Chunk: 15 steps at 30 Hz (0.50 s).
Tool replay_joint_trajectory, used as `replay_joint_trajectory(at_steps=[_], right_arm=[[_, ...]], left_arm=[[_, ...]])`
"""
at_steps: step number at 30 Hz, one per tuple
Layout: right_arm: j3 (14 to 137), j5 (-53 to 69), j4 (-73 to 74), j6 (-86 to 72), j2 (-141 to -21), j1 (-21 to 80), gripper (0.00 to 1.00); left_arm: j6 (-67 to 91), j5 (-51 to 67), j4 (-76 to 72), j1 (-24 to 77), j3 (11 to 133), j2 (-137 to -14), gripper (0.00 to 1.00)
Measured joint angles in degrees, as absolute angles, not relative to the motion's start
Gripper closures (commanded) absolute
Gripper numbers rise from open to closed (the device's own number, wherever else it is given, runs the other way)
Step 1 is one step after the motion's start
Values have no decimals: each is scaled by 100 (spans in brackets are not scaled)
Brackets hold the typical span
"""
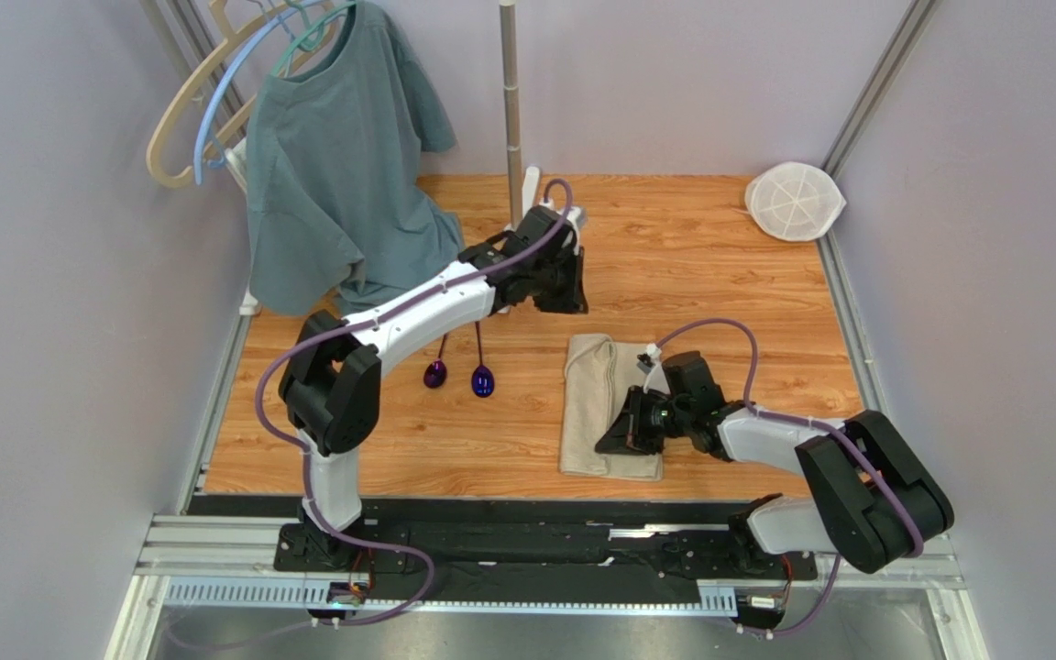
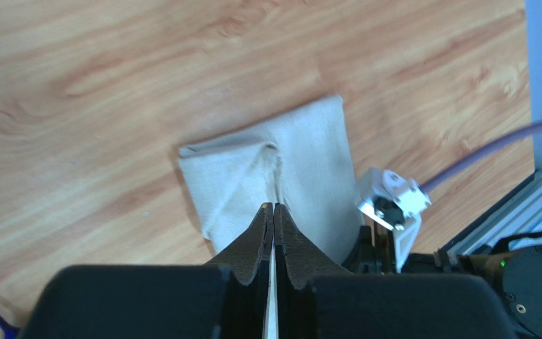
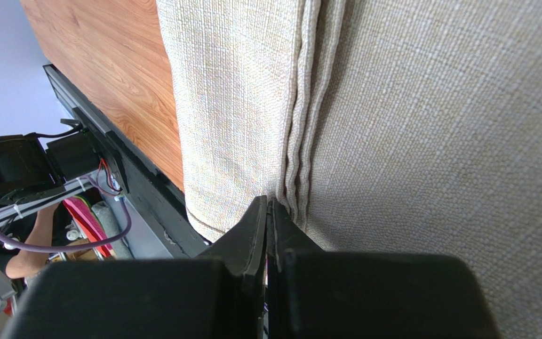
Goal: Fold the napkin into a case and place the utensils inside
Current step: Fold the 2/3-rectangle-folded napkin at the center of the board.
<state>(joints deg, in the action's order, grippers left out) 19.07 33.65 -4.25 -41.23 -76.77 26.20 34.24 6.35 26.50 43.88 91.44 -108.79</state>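
Note:
The beige napkin [image 1: 609, 406] lies on the wooden table as a narrow oblong case, long side running away from me. One purple-bowled and one blue-bowled spoon lie to its left. My left gripper [image 1: 568, 296] hangs above the case's far end, jaws together with only a sliver between them and nothing held; from the left wrist the napkin [image 2: 302, 162] sits well below the left gripper [image 2: 274, 206]. My right gripper [image 1: 619, 437] is down on the case's near right part. Close up, the right gripper [image 3: 269, 203] is shut at the layered edges of the napkin [image 3: 429, 106].
A grey-green T-shirt [image 1: 334, 165] hangs on hangers [image 1: 203, 110] at the back left beside a vertical pole [image 1: 510, 96]. A white mesh disc [image 1: 794, 201] sits in the back right corner. Metal rails [image 1: 492, 530] run along the near edge. Walls close both sides.

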Motion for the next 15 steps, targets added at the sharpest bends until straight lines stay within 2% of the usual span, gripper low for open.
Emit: replay_joint_trajectory(at_steps=[5, 10, 15], right_arm=[[1907, 3369, -429, -4134, -7677, 2620, 100], [1907, 3369, -429, -4132, -7677, 2620, 100], [1907, 3371, -429, -4132, -7679, 2620, 100]], left_arm=[[3310, 1048, 2609, 3907, 9188, -11375, 100], [3312, 1291, 2611, 3968, 9209, -12088, 100], [3378, 1500, 2515, 4027, 9209, -12195, 100]])
